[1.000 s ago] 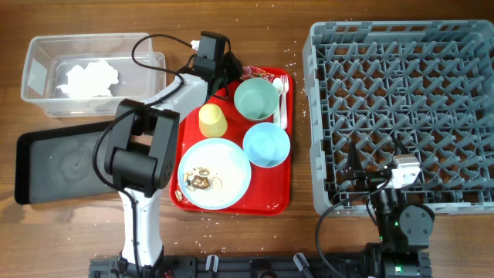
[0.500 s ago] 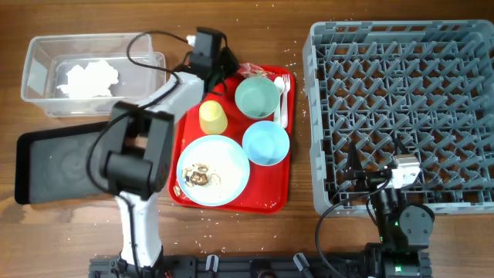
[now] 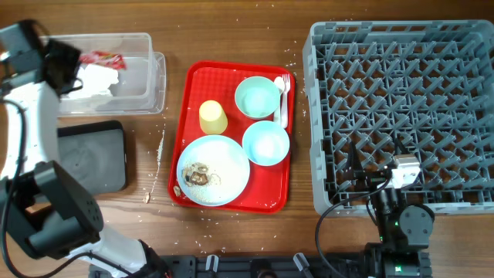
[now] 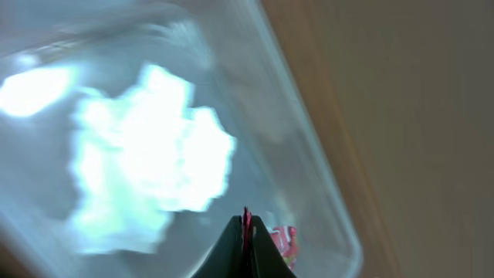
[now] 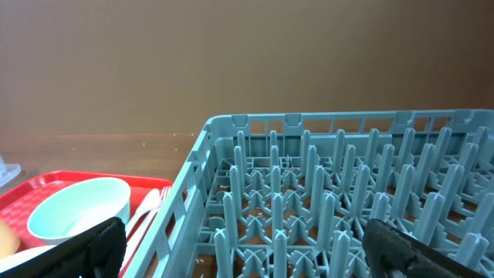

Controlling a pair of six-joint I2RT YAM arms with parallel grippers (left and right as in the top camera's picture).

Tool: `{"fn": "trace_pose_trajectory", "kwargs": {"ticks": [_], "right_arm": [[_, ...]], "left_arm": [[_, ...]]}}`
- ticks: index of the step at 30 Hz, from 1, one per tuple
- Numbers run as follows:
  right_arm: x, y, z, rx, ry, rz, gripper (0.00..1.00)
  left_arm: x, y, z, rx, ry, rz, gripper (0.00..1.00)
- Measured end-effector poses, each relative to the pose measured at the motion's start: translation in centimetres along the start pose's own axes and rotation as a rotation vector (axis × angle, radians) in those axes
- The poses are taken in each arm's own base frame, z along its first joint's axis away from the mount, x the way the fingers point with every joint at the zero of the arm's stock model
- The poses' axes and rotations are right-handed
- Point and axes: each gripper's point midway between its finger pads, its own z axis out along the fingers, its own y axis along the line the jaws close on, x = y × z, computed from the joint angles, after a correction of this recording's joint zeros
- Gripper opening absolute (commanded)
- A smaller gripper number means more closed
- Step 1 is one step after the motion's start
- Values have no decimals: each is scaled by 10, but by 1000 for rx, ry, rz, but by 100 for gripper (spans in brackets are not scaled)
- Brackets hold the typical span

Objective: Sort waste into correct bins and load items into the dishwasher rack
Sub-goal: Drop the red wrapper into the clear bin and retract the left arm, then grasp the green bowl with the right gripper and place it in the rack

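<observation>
My left gripper (image 3: 68, 62) is over the clear tub (image 3: 143, 77), shut on the red snack wrapper (image 3: 104, 58), which shows between the jaws in the left wrist view (image 4: 247, 224). The white napkin (image 3: 96, 79) lies in the tub (image 4: 147, 154). The pale green bowl (image 3: 256, 98), light blue bowl (image 3: 266, 144), yellow cup (image 3: 212, 118), white fork (image 3: 281, 100) and blue plate (image 3: 230, 164) with food scraps (image 3: 193, 176) sit on the red tray (image 3: 231, 69). My right gripper (image 5: 247, 255) is open and empty over the grey rack (image 3: 316, 116).
The black tray (image 3: 93, 158) lies below the tub, partly hidden by my left arm. Crumbs (image 3: 161, 144) are scattered on the table between it and the red tray. The right wrist view shows the rack's edge (image 5: 201, 154), a bowl (image 5: 77, 208) and the fork (image 5: 147, 212).
My left arm has swung from the top of the red tray to the far left, carrying the red wrapper over the clear tub. The red tray shifted slightly. The right arm has not moved.
</observation>
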Motion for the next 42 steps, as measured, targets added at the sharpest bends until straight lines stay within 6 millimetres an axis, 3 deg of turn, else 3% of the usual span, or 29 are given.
{"fn": "trace_pose_trajectory", "kwargs": {"ticks": [1,2,4,10,11,13,15,16,18,20,23,25,26,28,30,31,33,35,39,40,42], "right_arm": [[0,0,0,0,0,0,100],[0,0,0,0,0,0,100],[0,0,0,0,0,0,100],[0,0,0,0,0,0,100],[0,0,0,0,0,0,100],[0,0,0,0,0,0,100],[0,0,0,0,0,0,100],[0,0,0,0,0,0,100],[0,0,0,0,0,0,100],[0,0,0,0,0,0,100],[-4,-2,0,10,-15,-1,100],[-21,1,-1,-6,-87,34,100],[-43,10,-4,-66,-172,112,100],[-66,25,-11,-186,-241,349,100],[-82,30,-16,-280,-261,701,100],[-100,32,-24,-332,-319,780,100],[-134,36,-42,-423,-447,810,100],[-151,37,-46,-434,-469,800,100],[-207,51,-24,-425,-395,608,100],[-224,59,-5,-440,-323,537,100],[-237,75,38,-493,-141,450,100]], "left_arm": [[-10,14,-2,-26,-7,-20,4],[-16,23,-3,-41,-13,-18,40],[-19,27,-4,-45,-15,19,98],[-8,26,-11,-37,37,52,100],[-9,19,-31,-12,31,55,100],[-15,4,-89,38,-22,60,100],[-10,-6,-151,89,-69,73,100],[2,-4,-183,90,-68,73,100],[11,2,-215,92,-92,73,100],[14,14,-230,64,-102,54,100],[12,52,-235,-50,-89,-27,100],[21,67,-233,-104,-44,-57,100],[25,72,-232,-125,-24,-67,100],[26,74,-231,-133,-18,-68,100],[27,74,-231,-136,-14,-70,100],[27,74,-231,-137,-14,-69,100],[26,75,-231,-139,-16,-69,100],[26,75,-231,-139,-16,-69,100],[26,75,-231,-139,-15,-69,100],[26,75,-231,-141,-15,-71,100],[26,76,-231,-143,-16,-72,100]]}}
